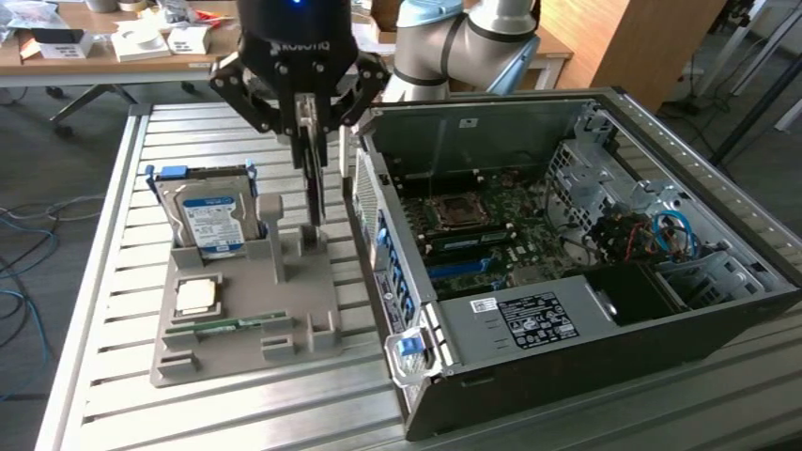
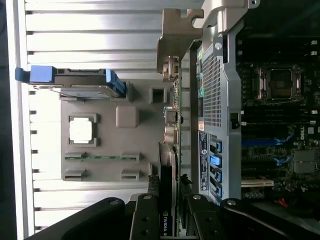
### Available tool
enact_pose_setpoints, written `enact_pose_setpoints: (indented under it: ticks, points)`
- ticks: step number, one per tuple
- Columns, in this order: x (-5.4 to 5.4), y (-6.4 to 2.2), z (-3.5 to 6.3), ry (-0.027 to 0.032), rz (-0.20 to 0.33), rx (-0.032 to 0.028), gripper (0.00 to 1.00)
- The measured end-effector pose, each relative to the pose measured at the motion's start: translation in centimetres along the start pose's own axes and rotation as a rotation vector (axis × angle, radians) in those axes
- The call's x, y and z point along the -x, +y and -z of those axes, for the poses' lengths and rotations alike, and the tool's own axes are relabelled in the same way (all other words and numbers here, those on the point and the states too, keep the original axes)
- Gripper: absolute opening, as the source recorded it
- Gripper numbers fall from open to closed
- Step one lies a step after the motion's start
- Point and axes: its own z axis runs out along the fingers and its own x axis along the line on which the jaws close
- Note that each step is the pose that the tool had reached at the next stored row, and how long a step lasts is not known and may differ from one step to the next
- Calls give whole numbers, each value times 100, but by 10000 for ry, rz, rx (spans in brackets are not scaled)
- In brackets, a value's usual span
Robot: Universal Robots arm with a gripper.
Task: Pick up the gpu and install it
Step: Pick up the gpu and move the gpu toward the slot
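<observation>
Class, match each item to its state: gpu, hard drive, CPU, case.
Items:
1 gpu
2 hard drive
3 CPU
4 case

States:
A lying flat in the holder
B open, motherboard showing
C held in the gripper
D standing on edge in the holder

Pairs: 1-C, 2-D, 3-A, 4-B
</observation>
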Motion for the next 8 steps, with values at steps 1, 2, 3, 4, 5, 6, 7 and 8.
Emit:
enact_pose_setpoints:
  ticks: [1, 2, 3, 4, 5, 6, 7, 8]
  points:
    - [2, 2, 45, 0, -1, 0, 26]
    - [4, 4, 89, -1, 0, 1, 26]
    - [7, 6, 134, -1, 0, 1, 26]
    - [10, 8, 179, 0, 0, -1, 26]
    - [14, 10, 227, 0, 0, 0, 26]
    - [17, 12, 268, 0, 1, 0, 26]
    - [20, 13, 292, 2, 0, -2, 26]
    - [22, 14, 297, -1, 0, 1, 26]
